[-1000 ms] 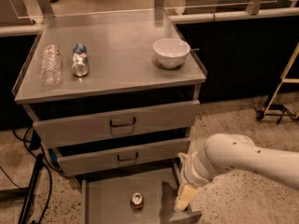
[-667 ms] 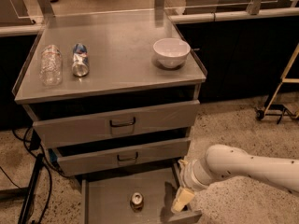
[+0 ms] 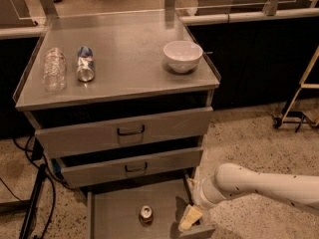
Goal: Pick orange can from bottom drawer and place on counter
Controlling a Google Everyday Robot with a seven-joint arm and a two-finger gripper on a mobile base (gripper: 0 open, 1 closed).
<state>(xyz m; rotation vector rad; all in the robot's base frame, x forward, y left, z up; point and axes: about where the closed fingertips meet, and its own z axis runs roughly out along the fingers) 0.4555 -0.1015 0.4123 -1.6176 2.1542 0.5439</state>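
The orange can (image 3: 145, 214) stands upright on the bare floor of the open bottom drawer (image 3: 112, 215), seen from above with its silver top showing. My gripper (image 3: 188, 218) hangs over the drawer's right side, to the right of the can and apart from it. The white arm reaches in from the right edge of the view. The counter (image 3: 129, 63) is the steel top of the cabinet above.
On the counter lie a clear plastic bottle (image 3: 54, 68) and a blue-and-silver can (image 3: 85, 63) at the left, and a white bowl (image 3: 183, 56) stands at the right. The two upper drawers (image 3: 130, 131) stick out slightly. A yellow-legged stand (image 3: 299, 101) is at the far right.
The arm has dropped lower and the gripper has moved slightly left and down toward the drawer's right side. The can has not moved.
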